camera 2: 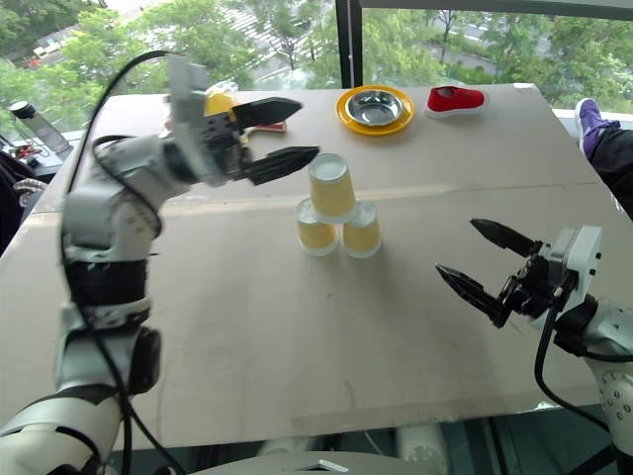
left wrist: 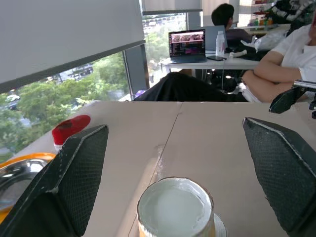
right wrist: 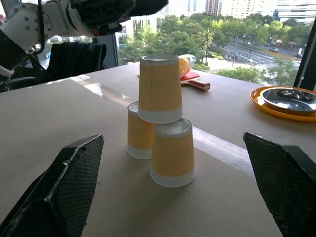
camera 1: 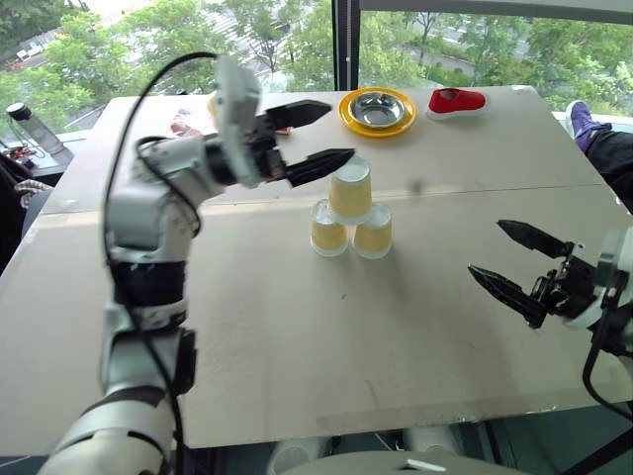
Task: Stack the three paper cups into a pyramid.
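cups make a small pyramid near the middle of the counter point(camera 1: 297, 356), a little toward its far edge: two paper cups stand upside down side by side, the left base cup point(camera 1: 328, 229) and the right base cup point(camera 1: 373, 233) touching or nearly so, and the top cup point(camera 1: 350, 190), also upside down, rests across their white bases. the left gripper point(camera 1: 315, 139) hangs just beside the top cup on its left, above the counter and pointing toward it, its two black fingers point(camera 1: 318, 165) spread wide with nothing between them; the lower fingertip looks close to the cup's upper rim, though i cannot tell for sure whether it touches. the right gripper point(camera 1: 512, 259) is well apart from the stack, near the counter's right edge, fingers likewise parted and empty, aimed toward the cups. at the far edge sit a yellow plate point(camera 1: 377, 124) with a steel bowl point(camera 1: 375, 108) in it, and just beside it toward the far right corner a red shoe-like thing point(camera 1: 456, 101).
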{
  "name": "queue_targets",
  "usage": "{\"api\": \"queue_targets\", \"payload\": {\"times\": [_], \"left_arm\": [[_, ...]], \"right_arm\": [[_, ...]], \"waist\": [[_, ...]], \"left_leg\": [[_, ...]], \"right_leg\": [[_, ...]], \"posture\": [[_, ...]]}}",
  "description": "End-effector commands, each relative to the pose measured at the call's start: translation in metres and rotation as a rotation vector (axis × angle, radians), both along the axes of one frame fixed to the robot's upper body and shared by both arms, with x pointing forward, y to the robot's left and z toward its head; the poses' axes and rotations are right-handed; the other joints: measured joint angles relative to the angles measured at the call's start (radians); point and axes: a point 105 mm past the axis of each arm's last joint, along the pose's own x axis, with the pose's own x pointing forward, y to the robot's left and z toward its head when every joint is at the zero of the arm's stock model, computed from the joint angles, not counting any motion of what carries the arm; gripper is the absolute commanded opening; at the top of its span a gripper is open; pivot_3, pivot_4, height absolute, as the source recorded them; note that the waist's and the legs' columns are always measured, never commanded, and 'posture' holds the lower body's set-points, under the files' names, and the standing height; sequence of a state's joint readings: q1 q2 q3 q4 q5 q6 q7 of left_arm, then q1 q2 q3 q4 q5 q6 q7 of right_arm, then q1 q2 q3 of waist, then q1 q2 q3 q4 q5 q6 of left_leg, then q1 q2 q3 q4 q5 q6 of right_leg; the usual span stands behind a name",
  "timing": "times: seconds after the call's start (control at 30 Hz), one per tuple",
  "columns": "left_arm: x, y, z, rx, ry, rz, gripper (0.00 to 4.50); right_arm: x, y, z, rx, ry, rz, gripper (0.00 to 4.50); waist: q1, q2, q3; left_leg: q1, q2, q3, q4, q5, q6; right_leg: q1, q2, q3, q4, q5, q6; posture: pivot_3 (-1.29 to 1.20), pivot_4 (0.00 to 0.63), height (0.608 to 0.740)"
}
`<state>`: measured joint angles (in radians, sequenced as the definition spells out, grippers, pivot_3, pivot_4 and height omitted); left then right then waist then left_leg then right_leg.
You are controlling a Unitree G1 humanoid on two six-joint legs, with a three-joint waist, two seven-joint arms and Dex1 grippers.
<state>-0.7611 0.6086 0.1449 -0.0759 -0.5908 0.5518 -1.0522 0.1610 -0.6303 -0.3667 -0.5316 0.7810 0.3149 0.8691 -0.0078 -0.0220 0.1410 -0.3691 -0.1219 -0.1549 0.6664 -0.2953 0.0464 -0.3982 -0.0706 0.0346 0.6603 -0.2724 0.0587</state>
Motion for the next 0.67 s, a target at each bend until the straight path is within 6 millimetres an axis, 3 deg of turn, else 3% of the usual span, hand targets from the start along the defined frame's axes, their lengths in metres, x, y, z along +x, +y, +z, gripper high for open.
{"api": "queue_targets", "payload": {"times": [0.03, 0.13, 0.23, 0.3, 0.4, 0.47, 0.67], "left_arm": [[-0.033, 0.012, 0.01, -0.027, 0.001, 0.004, 4.46], [-0.059, 0.029, -0.02, -0.064, 0.139, 0.058, 4.46], [-0.081, 0.043, -0.105, 0.053, 0.34, 0.229, 4.46], [-0.095, 0.048, -0.144, 0.088, 0.44, 0.316, 4.46], [-0.113, 0.052, -0.183, 0.161, 0.47, 0.391, 4.46], [-0.117, 0.055, -0.196, 0.198, 0.45, 0.429, 4.46], [-0.116, 0.057, -0.202, 0.177, 0.399, 0.5, 4.46]], "right_arm": [[-0.004, -0.005, 0.0, -0.016, -0.031, -0.011, 4.5], [-0.003, -0.019, -0.023, -0.031, 0.02, -0.044, 4.5], [-0.003, -0.033, -0.059, -0.078, 0.091, -0.062, 4.5], [-0.001, -0.039, -0.073, -0.094, 0.104, -0.087, 4.5], [-0.001, -0.044, -0.087, -0.11, 0.112, -0.096, 4.5], [-0.002, -0.044, -0.093, -0.122, 0.114, -0.092, 4.5], [0.002, -0.043, -0.101, -0.143, 0.112, -0.082, 4.5]], "waist": [[-0.002, 0.0, 0.0], [0.009, 0.001, 0.0], [0.006, 0.004, -0.002], [0.006, 0.003, -0.001], [0.023, 0.004, -0.001], [0.032, 0.005, -0.001], [0.049, 0.005, -0.001]], "left_leg": [[0.0, 0.0, 0.0, 0.0, 0.0, 0.0], [0.001, 0.0, 0.0, 0.002, 0.0, 0.0], [0.008, 0.0, 0.003, -0.001, 0.0, 0.0], [0.011, 0.0, 0.007, -0.006, -0.001, 0.001], [0.01, 0.0, 0.007, -0.006, -0.001, 0.001], [0.01, 0.0, 0.007, -0.006, -0.001, 0.0], [0.01, 0.0, 0.007, -0.006, -0.001, 0.0]], "right_leg": [[0.0, 0.0, 0.0, 0.0, 0.0, 0.0], [0.001, 0.0, -0.001, -0.001, 0.001, 0.001], [0.006, 0.0, 0.004, -0.001, 0.001, 0.001], [0.007, 0.0, 0.008, -0.002, 0.001, 0.001], [0.005, 0.0, 0.008, -0.002, 0.001, 0.001], [0.005, 0.0, 0.008, -0.002, 0.001, 0.001], [0.006, 0.0, 0.007, -0.002, 0.001, 0.001]], "posture": [[0.0, 0.15, 0.74], [0.0, 0.15, 0.74], [0.0, 0.15, 0.74], [0.0, 0.15, 0.74], [0.0, 0.15, 0.74], [0.0, 0.15, 0.74], [0.0, 0.15, 0.74]]}}
